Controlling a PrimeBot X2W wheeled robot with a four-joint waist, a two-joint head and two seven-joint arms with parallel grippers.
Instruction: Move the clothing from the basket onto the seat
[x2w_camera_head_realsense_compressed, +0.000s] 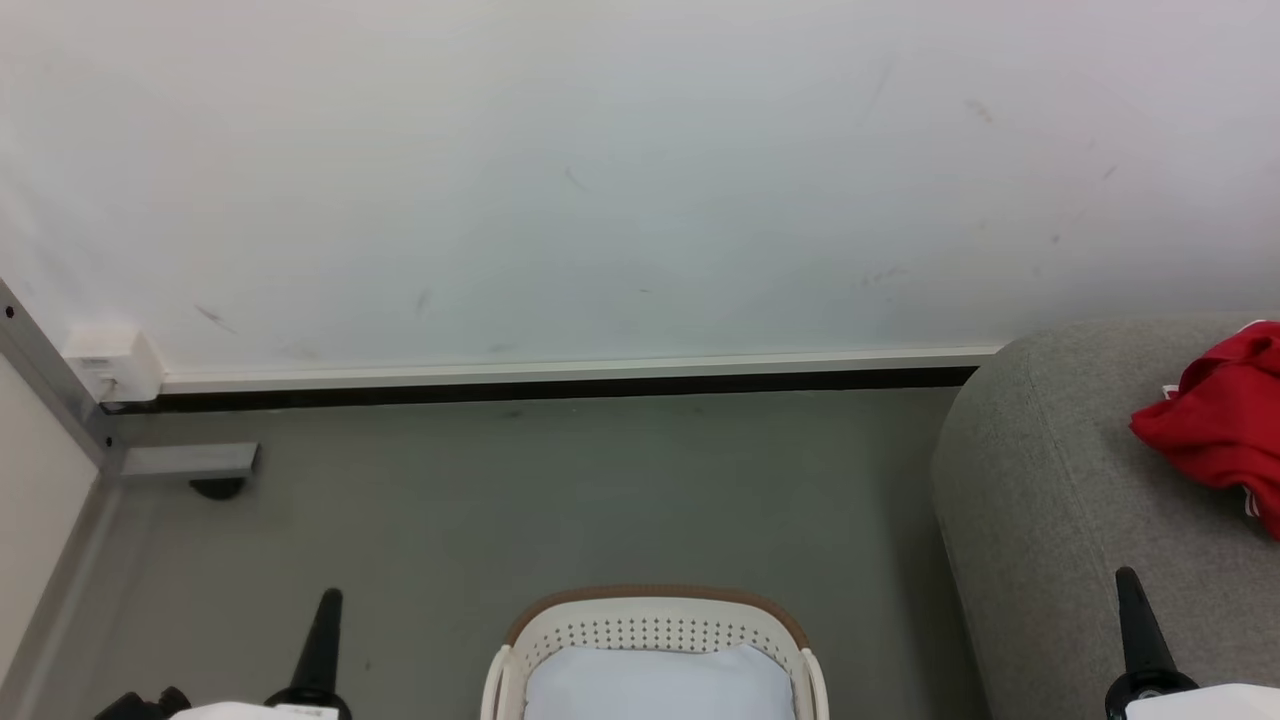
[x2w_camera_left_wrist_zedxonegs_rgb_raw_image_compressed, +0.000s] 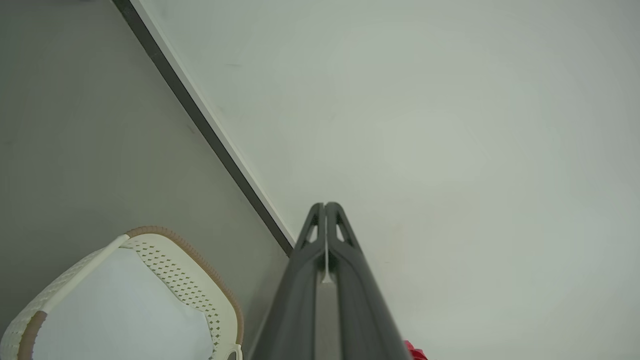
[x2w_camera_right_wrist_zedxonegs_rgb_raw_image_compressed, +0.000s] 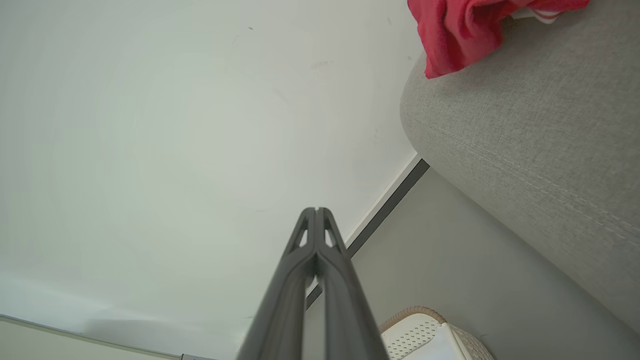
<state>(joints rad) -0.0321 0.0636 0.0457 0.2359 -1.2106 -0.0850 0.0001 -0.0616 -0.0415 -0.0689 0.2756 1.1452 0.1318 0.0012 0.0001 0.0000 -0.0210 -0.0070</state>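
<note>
Checking for leftovers looks like the step in hand. The grey sofa seat (x2w_camera_head_realsense_compressed: 1050, 500) at the right carries the crumpled red clothing (x2w_camera_head_realsense_compressed: 1215, 420). The laundry basket (x2w_camera_head_realsense_compressed: 650, 630) beside it shows a pale inside with no red; I cannot tell whether that is fabric or its bottom, so look deeper before reaching. The left gripper (x2w_camera_left_wrist_zedxonegs_rgb_raw_image_compressed: 325, 205) and right gripper (x2w_camera_right_wrist_zedxonegs_rgb_raw_image_compressed: 316, 210) each have fingers pressed together on nothing. Around them are a white wall (x2w_camera_head_realsense_compressed: 600, 180), grey floor (x2w_camera_head_realsense_compressed: 550, 480) and a metal foot (x2w_camera_head_realsense_compressed: 185, 460) well apart from the basket; nothing blocks the way.
</note>
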